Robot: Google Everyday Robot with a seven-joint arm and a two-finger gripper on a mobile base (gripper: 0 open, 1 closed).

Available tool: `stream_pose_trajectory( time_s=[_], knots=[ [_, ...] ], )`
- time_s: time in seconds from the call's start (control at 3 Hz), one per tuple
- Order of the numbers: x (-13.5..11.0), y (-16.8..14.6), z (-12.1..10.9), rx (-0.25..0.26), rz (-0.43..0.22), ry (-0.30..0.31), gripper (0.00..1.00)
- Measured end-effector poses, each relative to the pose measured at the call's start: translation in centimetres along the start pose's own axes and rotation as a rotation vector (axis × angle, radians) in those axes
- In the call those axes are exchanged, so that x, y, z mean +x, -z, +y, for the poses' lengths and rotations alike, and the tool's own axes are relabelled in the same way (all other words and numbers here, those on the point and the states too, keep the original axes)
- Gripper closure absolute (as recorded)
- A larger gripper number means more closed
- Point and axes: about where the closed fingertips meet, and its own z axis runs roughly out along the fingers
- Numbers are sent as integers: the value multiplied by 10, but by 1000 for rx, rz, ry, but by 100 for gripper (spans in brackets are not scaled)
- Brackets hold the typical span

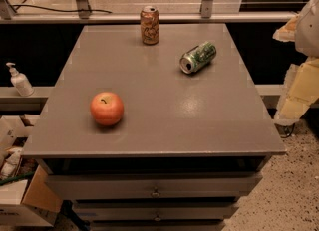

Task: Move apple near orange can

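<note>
**Haven't started on the apple yet, whole job's ahead of me**

The apple [106,108] is sitting on the front left part of the table [164,90], well apart from the orange can [149,25], which is standing upright at the back edge, so nothing is counting as done. My gripper [298,93] is hanging off past the table's right side, touching nothing, and I honestly can't tell if it's open or closed. What's left as I'm reading it: reach over, grab the apple, carry it back, set it beside the can. The apple is resting with its stem dimple pointing up. It's round, so no real long axis, just the stem line running roughly vertical. A green can [198,57] is lying on its side to the right.
</note>
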Motion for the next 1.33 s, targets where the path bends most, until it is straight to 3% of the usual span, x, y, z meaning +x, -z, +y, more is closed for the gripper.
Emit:
stream_pose_trajectory(
  time_s=[0.33, 0.67, 1.33],
  knots=[
    [0, 0, 0, 0, 0, 0, 0],
    [-13, -11, -3, 14, -48, -12, 0],
    [-87, -59, -8, 9, -233, 36, 0]
  ],
)
